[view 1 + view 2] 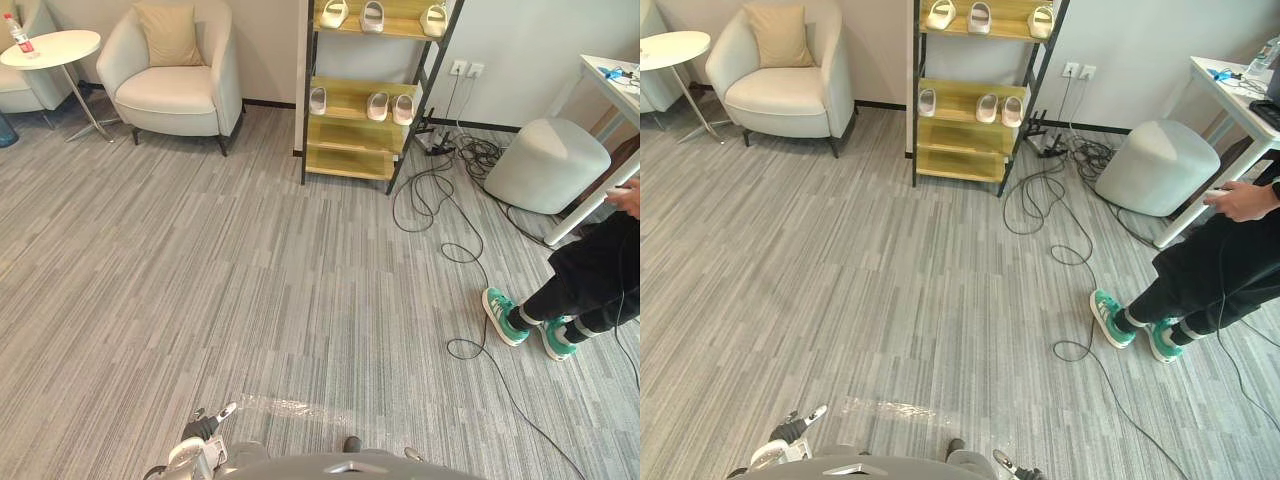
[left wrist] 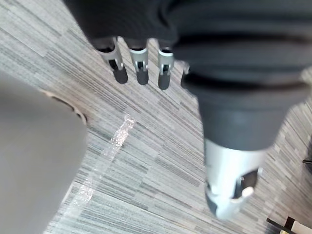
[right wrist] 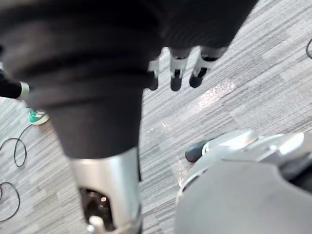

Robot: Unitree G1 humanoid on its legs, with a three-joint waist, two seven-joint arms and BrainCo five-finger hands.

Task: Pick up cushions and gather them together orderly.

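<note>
We found one beige cushion (image 1: 170, 35), standing upright against the back of a cream armchair (image 1: 175, 95) in the far left corner of the room, well apart from both hands. Just beside the armchair stood a small round white table (image 1: 50, 48) carrying a bottle (image 1: 20, 35).

The left hand (image 1: 205, 430) hung low at the near edge of the eye views, over the grey striped carpet (image 1: 250, 270). In its wrist view its fingers (image 2: 140, 68) were straight and spread from the thumb (image 2: 229, 190), holding nothing. The right hand (image 1: 1012, 465) showed at the near edge as well, and its fingers (image 3: 175, 73) were likewise straight, apart from the thumb (image 3: 109, 195) and empty.

A strip of clear tape (image 1: 285, 405) lay on the carpet just ahead of the hands. Against the far wall stood a black-framed wooden shelf (image 1: 350, 160) with pale slippers (image 1: 378, 105) on its boards. To its right we saw black cables (image 1: 440, 200) looping over the carpet, a grey pouf (image 1: 548, 165), and a person in dark trousers and green sneakers (image 1: 503, 315).
</note>
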